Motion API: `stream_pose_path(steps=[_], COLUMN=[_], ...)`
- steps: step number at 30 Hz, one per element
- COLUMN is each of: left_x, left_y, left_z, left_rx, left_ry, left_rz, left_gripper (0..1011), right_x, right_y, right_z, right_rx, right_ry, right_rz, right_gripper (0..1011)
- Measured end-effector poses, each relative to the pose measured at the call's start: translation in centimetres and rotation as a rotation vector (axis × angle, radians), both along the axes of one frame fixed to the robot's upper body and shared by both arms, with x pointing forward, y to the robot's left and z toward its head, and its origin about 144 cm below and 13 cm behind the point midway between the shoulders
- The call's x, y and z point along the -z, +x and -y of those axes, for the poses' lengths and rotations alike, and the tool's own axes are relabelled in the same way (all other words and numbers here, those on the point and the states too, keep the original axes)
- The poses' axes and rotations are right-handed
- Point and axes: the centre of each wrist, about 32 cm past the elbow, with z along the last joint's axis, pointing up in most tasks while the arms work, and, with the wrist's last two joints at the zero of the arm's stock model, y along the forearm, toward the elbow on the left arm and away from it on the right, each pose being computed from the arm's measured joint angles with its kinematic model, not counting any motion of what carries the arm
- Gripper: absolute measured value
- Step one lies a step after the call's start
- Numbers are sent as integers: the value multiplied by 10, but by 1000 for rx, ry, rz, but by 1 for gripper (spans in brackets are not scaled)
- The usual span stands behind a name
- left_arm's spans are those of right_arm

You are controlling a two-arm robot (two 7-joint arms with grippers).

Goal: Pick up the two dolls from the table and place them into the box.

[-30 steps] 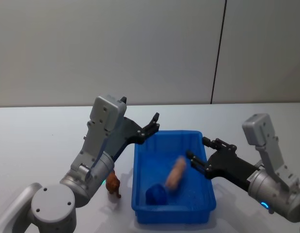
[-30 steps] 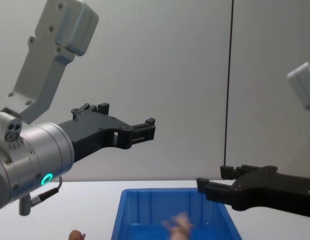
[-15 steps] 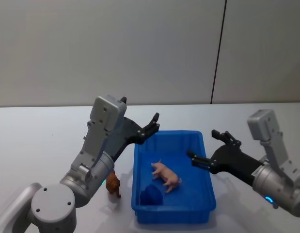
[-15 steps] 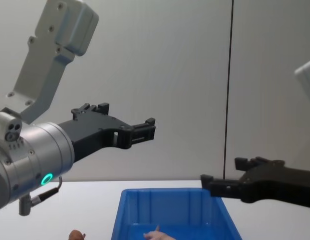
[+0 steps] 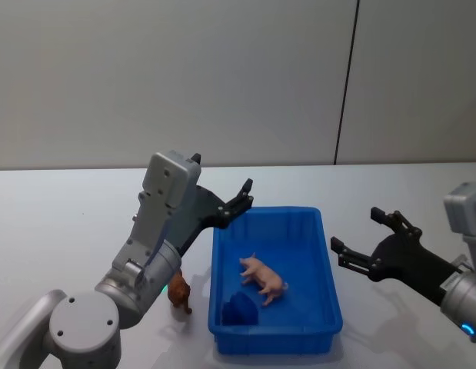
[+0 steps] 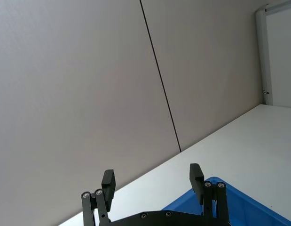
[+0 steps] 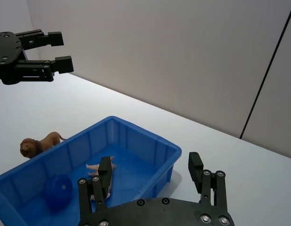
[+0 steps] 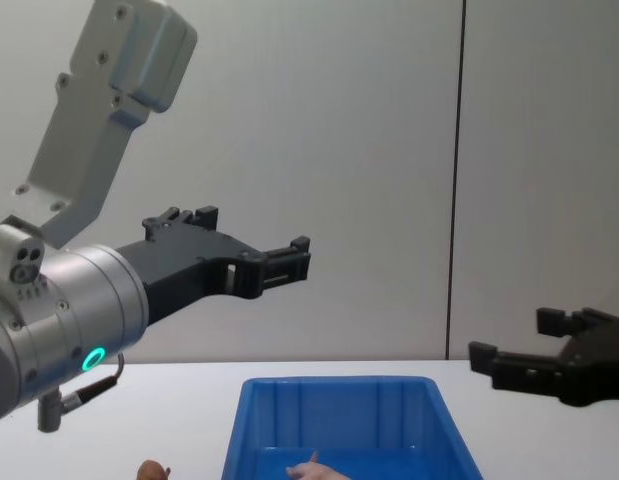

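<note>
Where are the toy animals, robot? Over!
Left gripper open, raised over far left corner of blue box; right gripper open, right of box. Pink pig inside box; brown lion standing on table, left of box. Blue ball also in box.

Lab, bare grey wall [image 5: 184, 77], white table [image 5: 53, 207]

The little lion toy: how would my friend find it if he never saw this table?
Find the big blue bin on the white table. Just outside its left wall stands the small lion. It is reddish-brown with a mane, unlike the pink pig and blue ball lying inside the bin.
</note>
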Motion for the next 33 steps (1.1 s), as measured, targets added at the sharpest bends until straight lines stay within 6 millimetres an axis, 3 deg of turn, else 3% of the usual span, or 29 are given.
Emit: stream_pose_path(steps=[12,33], left_x=[2,17], left_y=[-8,-51], left_z=[-1,-16], left_rx=[-59,-202], left_ry=[8,26], left_rz=[-24,-203], left_gripper=[1001,1001], right_x=[0,0], right_y=[-10,-14], right_z=[13,19], right_rx=[12,17], right_ry=[10,14], right_rz=[8,13], right_gripper=[1001,1001])
